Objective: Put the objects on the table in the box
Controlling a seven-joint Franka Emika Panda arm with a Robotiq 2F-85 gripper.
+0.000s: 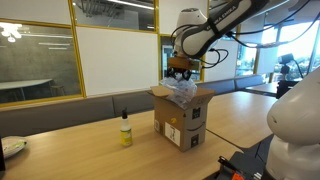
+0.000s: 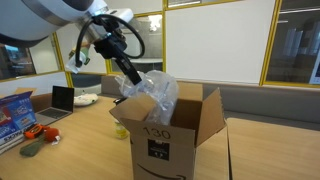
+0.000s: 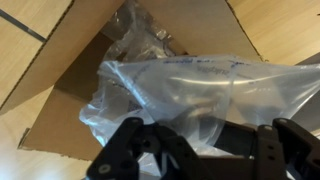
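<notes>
You hold clear bag (image 1: 184, 93) w/ gripper (image 1: 180, 72) pinched shut, right over box (image 1: 190, 120) mouth so it drops in.

The arm (image 1: 196, 36) reaches in from high up, wrist bent, so the gripper (image 1: 180, 72) points down at a slant. Its jaws are pinched together on a clear bag (image 3: 190, 90).

glossy clear plastic bag (image 3: 190, 95), matt cardboard box (image 1: 183, 120)

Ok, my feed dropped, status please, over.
End effector shut on plastic bag, over the open box. Yellow bottle on table beside box, not yet in. Nothing blocking the box.
</notes>
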